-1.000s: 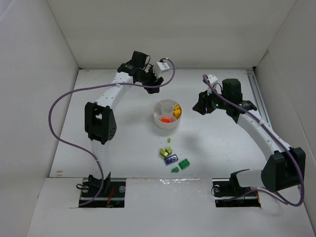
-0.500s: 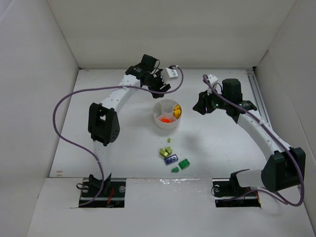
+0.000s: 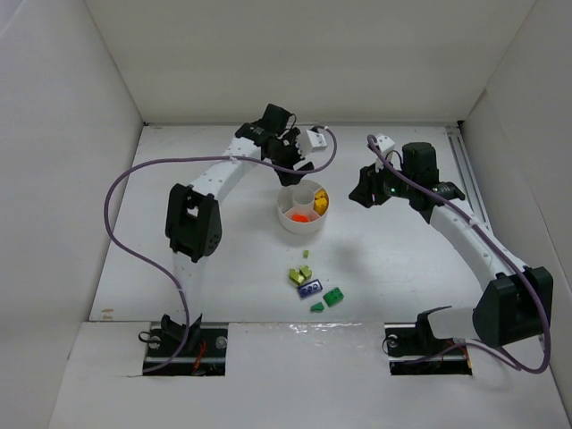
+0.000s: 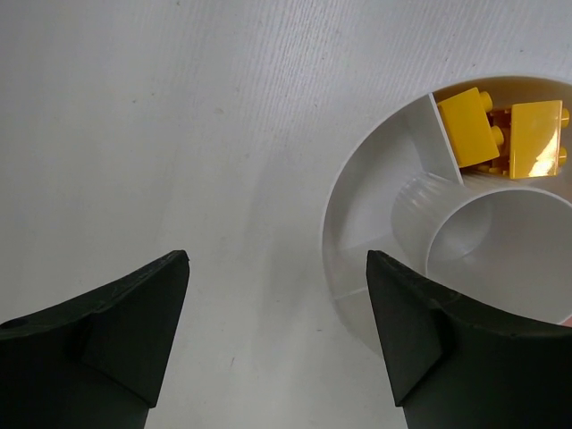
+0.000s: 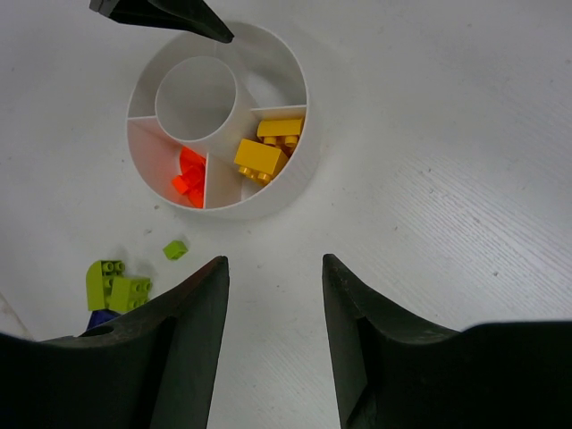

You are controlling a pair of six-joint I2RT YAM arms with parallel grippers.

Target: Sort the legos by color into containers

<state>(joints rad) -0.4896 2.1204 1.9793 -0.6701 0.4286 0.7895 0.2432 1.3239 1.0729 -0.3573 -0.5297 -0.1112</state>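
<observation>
The white round dish (image 3: 288, 222) sits mid-table, with wedge compartments and a centre cup. Yellow legos (image 3: 319, 201) lie in its right wedge and orange legos (image 3: 299, 215) in its near wedge; both also show in the right wrist view, yellow (image 5: 268, 147) and orange (image 5: 189, 176). Loose lime (image 3: 299, 274), blue (image 3: 310, 287) and green (image 3: 333, 297) legos lie in front of the dish. My left gripper (image 3: 298, 167) is open and empty, hovering at the dish's far-left rim (image 4: 335, 206). My right gripper (image 3: 362, 195) is open and empty, to the right of the dish.
White walls enclose the table on the left, back and right. A metal rail (image 3: 465, 165) runs along the far right edge. A small lime brick (image 5: 175, 249) lies between the dish and the loose pile.
My left gripper has moved right, from behind and left of the dish to over its far-left rim. The right arm, dish and legos have not moved.
</observation>
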